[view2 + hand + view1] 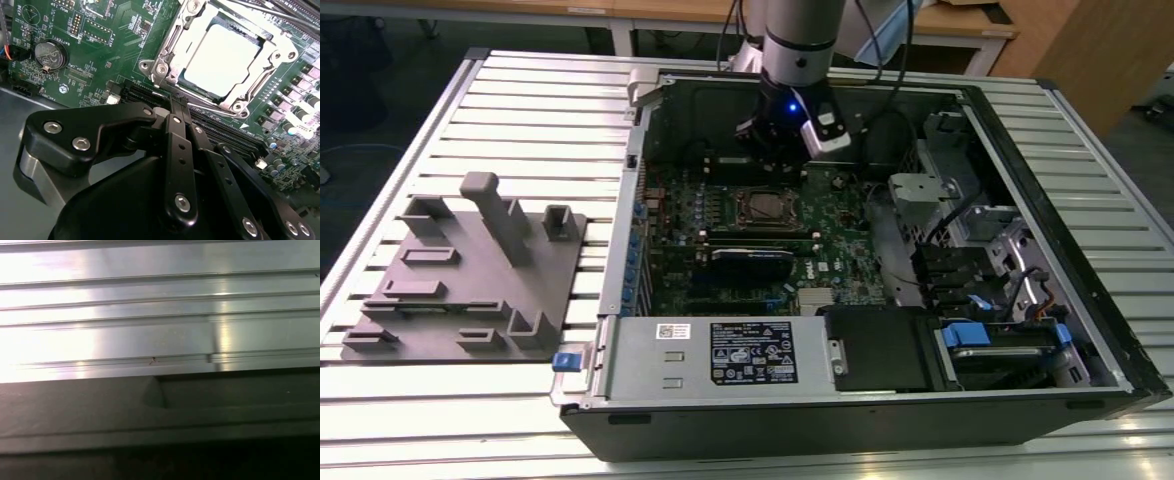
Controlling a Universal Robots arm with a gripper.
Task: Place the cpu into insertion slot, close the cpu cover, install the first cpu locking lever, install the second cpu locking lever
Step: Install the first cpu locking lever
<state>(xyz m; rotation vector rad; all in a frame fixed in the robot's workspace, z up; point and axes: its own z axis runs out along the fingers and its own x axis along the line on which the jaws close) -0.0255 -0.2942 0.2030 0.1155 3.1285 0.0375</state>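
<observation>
The gripper [178, 104], fingers together on nothing, hangs just beside the cpu cover [175, 48] lying over the cpu [225, 57]; an off-line press could skid it onto the motherboard [117, 50] beside that cover.

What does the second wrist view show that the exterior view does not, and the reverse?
The second wrist view adds the close detail: the cpu with its pale metal top seated in the socket, the cpu cover lying flat around it, and a coin cell battery.

The exterior view adds the surroundings: the whole computer case, the labelled power supply box, a grey fixture on the exterior view's left, and the slatted table.

Shared: the green motherboard, the cover, and the pincer near the socket.
</observation>
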